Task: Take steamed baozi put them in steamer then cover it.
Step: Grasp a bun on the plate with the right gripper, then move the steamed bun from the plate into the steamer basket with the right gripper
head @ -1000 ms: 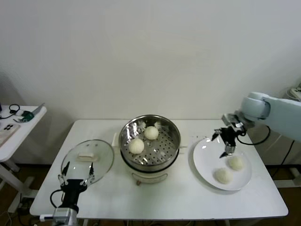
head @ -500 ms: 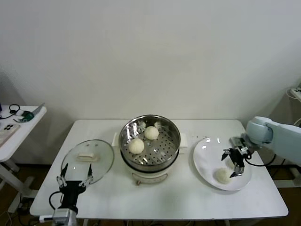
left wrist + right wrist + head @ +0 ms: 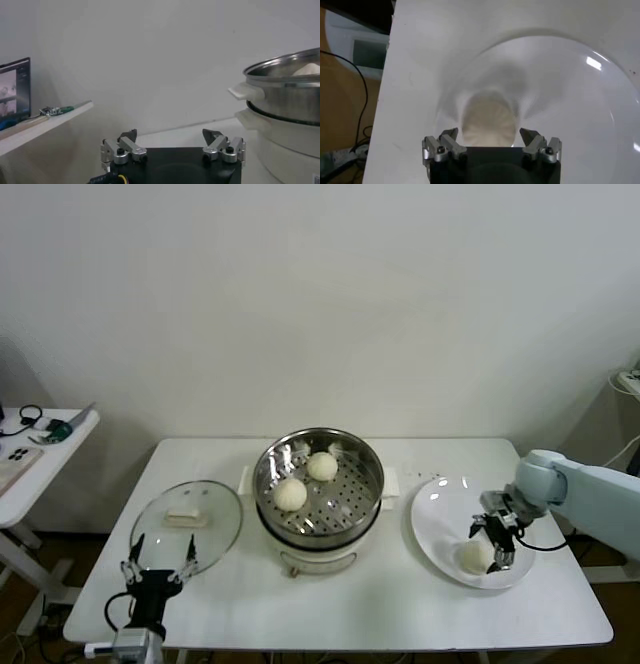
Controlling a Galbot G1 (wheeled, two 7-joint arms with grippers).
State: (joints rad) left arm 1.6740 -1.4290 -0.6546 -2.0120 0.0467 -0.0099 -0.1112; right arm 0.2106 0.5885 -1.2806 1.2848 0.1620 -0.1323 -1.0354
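The steamer (image 3: 318,489) stands mid-table, uncovered, with two baozi (image 3: 290,494) (image 3: 322,466) on its perforated tray. The cover (image 3: 187,519) lies flat on the table to its left. On the white plate (image 3: 435,514) at the right, one baozi (image 3: 474,557) shows beside my right gripper (image 3: 497,544); another is hidden under the gripper. In the right wrist view my right gripper (image 3: 489,137) is open, low over the plate (image 3: 570,100), with a baozi (image 3: 487,122) between its fingers. My left gripper (image 3: 158,569) is open and empty in front of the cover; its wrist view (image 3: 172,140) shows the steamer (image 3: 285,75) beside it.
A white side table (image 3: 40,444) with cables and small items stands off the main table's left end. The plate sits close to the table's right end. The table's front edge lies just below the left gripper and the plate.
My right gripper has come down from above the plate's far side to just over the baozi, covering one. The left arm has not moved.
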